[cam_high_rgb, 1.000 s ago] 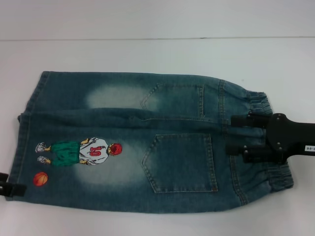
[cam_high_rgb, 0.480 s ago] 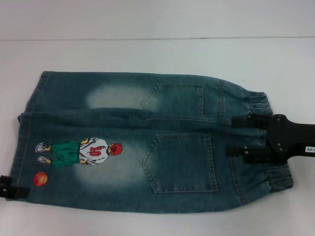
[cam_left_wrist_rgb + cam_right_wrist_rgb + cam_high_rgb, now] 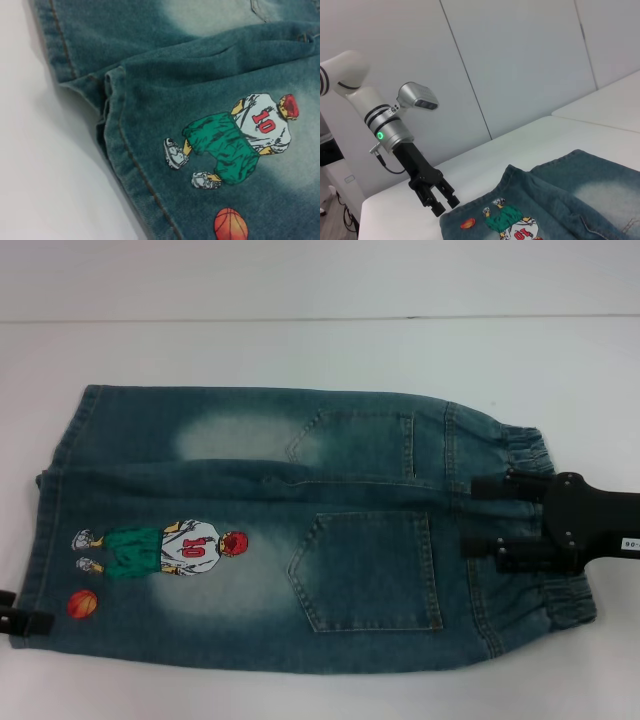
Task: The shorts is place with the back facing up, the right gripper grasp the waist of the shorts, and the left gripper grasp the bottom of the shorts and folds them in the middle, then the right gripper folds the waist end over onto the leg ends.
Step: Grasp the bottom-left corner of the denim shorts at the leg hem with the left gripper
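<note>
Head view: the shorts lie flat on the white counter, back pockets up, waist toward the counter's right edge and hems toward the left. The right tool hangs over the waist, its two fingers spread apart, one just at the band and one on the denim beside the nearer pocket. The left tool shows only as a black tip at the near hem corner.

Left wrist view: the hems, the numbered player and an orange ball fill the picture.

Right wrist view: the left tool, widely parted, sits at the hem corner near the ball.
</note>
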`<action>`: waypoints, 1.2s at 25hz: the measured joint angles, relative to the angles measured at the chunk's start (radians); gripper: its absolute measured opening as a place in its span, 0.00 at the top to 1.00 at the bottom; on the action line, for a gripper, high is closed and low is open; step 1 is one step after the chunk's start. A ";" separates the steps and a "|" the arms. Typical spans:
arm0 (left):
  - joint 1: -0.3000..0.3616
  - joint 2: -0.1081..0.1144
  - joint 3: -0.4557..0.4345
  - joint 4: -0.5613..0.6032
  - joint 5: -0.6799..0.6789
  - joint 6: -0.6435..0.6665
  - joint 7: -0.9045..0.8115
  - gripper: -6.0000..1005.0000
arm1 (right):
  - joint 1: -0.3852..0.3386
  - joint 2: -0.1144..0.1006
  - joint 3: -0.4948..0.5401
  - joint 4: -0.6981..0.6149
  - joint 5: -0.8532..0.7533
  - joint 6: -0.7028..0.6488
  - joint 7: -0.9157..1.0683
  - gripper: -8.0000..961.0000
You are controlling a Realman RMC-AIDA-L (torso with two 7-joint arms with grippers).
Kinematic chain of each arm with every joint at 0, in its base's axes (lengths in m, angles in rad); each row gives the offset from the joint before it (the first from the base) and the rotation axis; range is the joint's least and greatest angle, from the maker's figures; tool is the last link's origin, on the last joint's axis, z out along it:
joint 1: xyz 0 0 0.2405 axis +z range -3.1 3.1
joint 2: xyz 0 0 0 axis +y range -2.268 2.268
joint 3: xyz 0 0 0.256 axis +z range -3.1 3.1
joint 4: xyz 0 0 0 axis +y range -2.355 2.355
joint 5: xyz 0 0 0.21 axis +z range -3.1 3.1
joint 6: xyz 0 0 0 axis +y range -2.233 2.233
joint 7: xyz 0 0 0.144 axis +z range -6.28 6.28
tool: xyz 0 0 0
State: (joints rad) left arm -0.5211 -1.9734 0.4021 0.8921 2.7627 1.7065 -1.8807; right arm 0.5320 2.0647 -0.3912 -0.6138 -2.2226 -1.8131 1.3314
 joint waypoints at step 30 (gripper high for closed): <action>-0.003 -0.009 0.021 -0.015 0.009 0.026 -0.002 0.16 | 0.000 0.000 0.000 -0.003 0.014 -0.002 0.000 0.05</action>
State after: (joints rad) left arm -0.5241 -1.9827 0.4233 0.8773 2.7719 1.7325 -1.8825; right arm 0.5320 2.0647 -0.3911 -0.6167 -2.2089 -1.8146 1.3314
